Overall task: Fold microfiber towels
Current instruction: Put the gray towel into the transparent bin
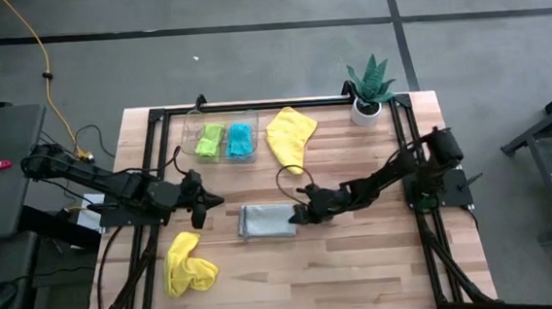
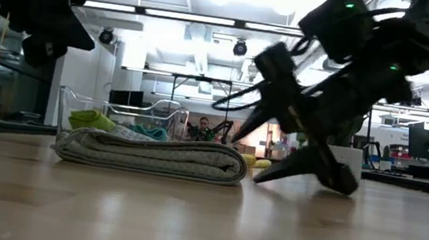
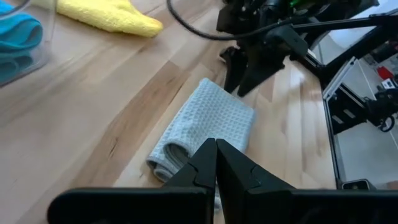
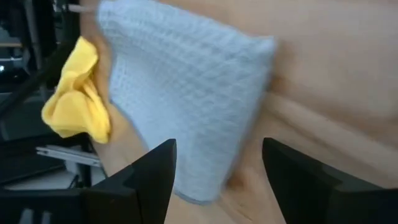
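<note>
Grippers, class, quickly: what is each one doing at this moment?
Left gripper: closed, holding nothing, raised to the left of the folded grey towel.
Right gripper: open, holding nothing, beside that towel.

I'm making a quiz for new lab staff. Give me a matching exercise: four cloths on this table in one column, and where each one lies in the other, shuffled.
Cloths:
1. grey towel
2. teal towel
3. crumpled yellow towel
4. spread yellow towel

Places:
A. in the clear tray, beside the lime towel
B. folded, mid-table, by the open right end effector
C. front of the table, on the left arm's side
D. back of the table, between tray and plant

Pairs: 1-B, 2-A, 3-C, 4-D
</note>
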You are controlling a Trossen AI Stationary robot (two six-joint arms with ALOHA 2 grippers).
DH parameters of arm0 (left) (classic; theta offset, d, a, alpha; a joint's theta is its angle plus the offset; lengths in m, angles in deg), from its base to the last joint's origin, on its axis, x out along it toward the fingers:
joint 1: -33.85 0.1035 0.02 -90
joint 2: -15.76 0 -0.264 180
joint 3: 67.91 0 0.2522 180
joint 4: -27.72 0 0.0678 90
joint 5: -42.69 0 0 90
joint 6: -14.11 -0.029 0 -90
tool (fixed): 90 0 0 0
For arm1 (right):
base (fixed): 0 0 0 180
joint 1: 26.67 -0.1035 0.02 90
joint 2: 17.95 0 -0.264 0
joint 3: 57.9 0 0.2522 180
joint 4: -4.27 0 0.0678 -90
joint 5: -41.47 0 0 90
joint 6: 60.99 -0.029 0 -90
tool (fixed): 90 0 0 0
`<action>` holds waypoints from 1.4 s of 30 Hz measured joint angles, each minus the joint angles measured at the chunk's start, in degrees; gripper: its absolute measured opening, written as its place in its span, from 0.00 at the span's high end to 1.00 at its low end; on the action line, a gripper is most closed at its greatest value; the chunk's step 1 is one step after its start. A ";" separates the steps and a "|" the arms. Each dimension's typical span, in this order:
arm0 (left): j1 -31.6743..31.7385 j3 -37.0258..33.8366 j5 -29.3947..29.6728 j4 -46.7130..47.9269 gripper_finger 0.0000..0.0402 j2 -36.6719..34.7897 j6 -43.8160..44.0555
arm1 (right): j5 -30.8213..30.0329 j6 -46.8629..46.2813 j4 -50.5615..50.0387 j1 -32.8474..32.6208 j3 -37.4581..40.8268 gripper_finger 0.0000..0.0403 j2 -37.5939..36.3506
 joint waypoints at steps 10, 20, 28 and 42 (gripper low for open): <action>0.00 0.00 1.21 0.52 1.00 0.00 3.07 | 0.05 0.01 -2.66 0.40 -12.42 0.42 8.95; 0.00 0.00 -1.31 0.08 1.00 0.00 3.13 | -1.11 3.11 -15.27 2.59 -19.33 0.45 10.03; 0.03 0.00 0.00 -0.10 1.00 -0.02 -2.44 | -4.70 4.47 -18.12 3.32 -19.21 0.84 10.10; 11.53 1.19 -3.26 -3.11 0.77 0.56 -14.42 | -2.34 31.68 -21.08 5.81 -19.07 0.99 2.90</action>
